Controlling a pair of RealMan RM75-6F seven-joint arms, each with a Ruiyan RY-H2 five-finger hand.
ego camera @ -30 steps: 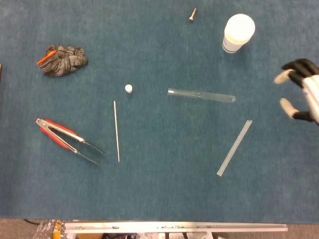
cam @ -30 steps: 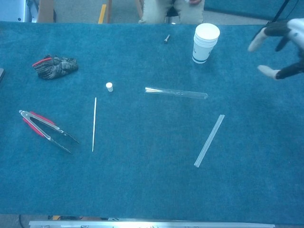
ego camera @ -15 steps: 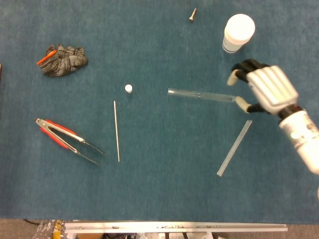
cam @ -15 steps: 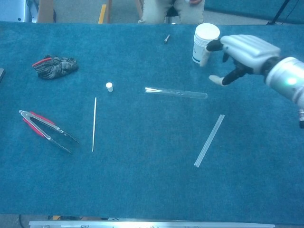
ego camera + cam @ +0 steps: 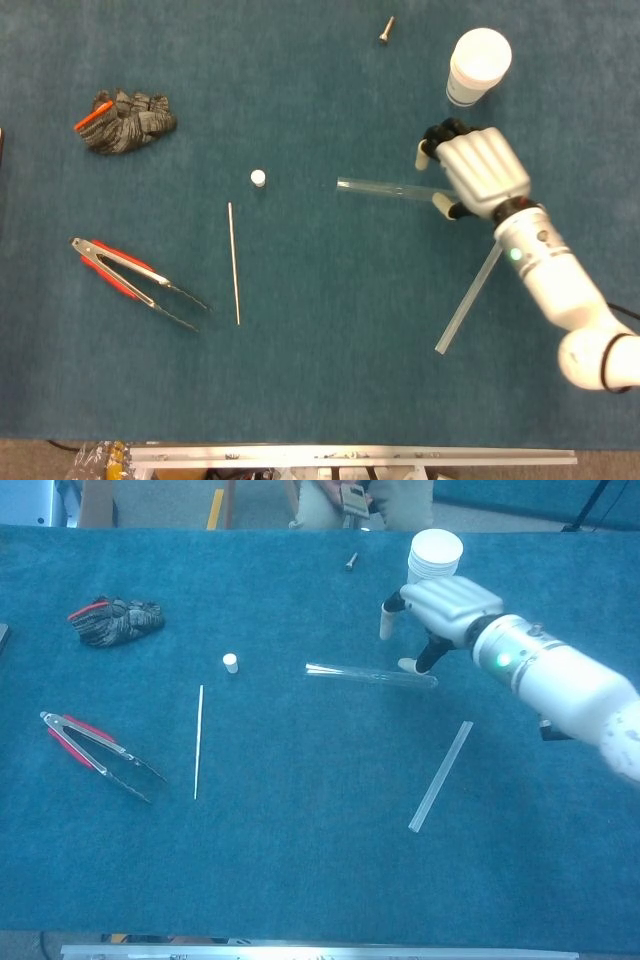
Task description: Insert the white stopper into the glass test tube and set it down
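Observation:
The glass test tube (image 5: pixel 385 188) (image 5: pixel 360 674) lies flat on the blue table, running left to right. A small white stopper (image 5: pixel 258 178) (image 5: pixel 230 662) stands alone on the cloth, well to the left of the tube's left end. My right hand (image 5: pixel 475 172) (image 5: pixel 440 605) hangs over the tube's right end and hides it in the head view. Its fingers are spread, with the thumb on the near side of the tube and the other fingers on the far side. I see nothing gripped in it. No view shows my left hand.
A white cup (image 5: pixel 478 65) stands just behind my right hand. A clear flat strip (image 5: pixel 468 300) lies slanted to the hand's near side. A thin rod (image 5: pixel 234 262), red-handled tongs (image 5: pixel 135 282), a crumpled glove (image 5: pixel 125 120) and a small bolt (image 5: pixel 386 30) lie elsewhere.
My right hand has come in from the right edge, moving left, and now sits over the tube's right end. The tube and stopper have not moved.

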